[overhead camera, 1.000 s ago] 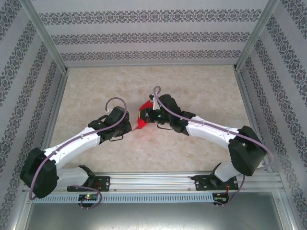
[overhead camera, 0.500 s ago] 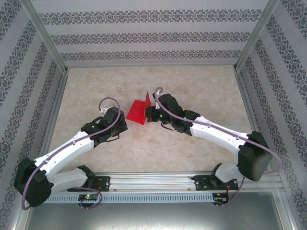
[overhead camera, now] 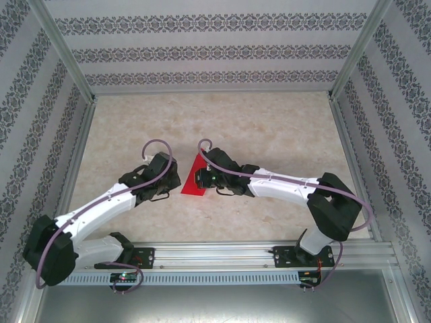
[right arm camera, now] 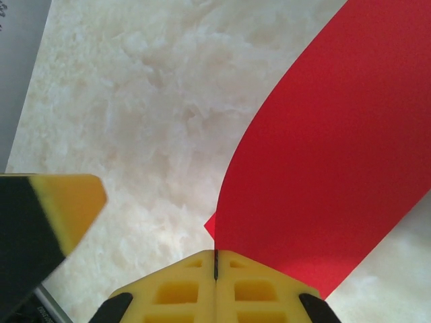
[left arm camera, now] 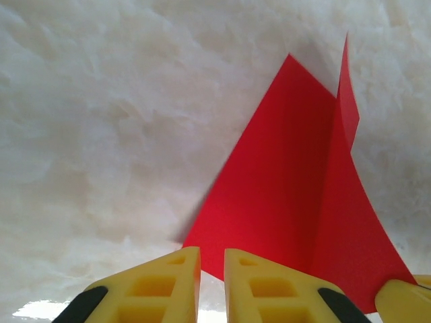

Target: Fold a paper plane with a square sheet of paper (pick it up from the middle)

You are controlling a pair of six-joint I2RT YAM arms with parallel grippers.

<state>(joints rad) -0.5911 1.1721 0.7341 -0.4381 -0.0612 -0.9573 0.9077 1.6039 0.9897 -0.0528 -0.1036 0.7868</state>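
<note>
the red sheet point(left arm camera: 283, 195), already creased into a pointed triangular form with one flap point(left arm camera: 347, 108) standing up beside the central crease, sits near the middle of the table point(overhead camera: 269, 128), between the two grippers. the right gripper point(right arm camera: 215, 256) has its yellow fingers pressed fully together on one edge of the sheet, and the paper bows upward out of that pinch. the left gripper point(left arm camera: 212, 257) sits just beside the sheet's lower corner, its fingers parted by a narrow slit with nothing in it.

we judge the step in hand to be setting the next fold. to do it well:

- we hold the right pinch firm so the sheet cannot slide on the smooth table.
- we bring the left fingertips onto the standing flap from the side, low and flat.
- we press along the existing crease, not across it.
- we align the edges before pressing, since a skewed crease in thin paper will not come out cleanly.
- we release the pinch only once the flap lies flat.
</note>
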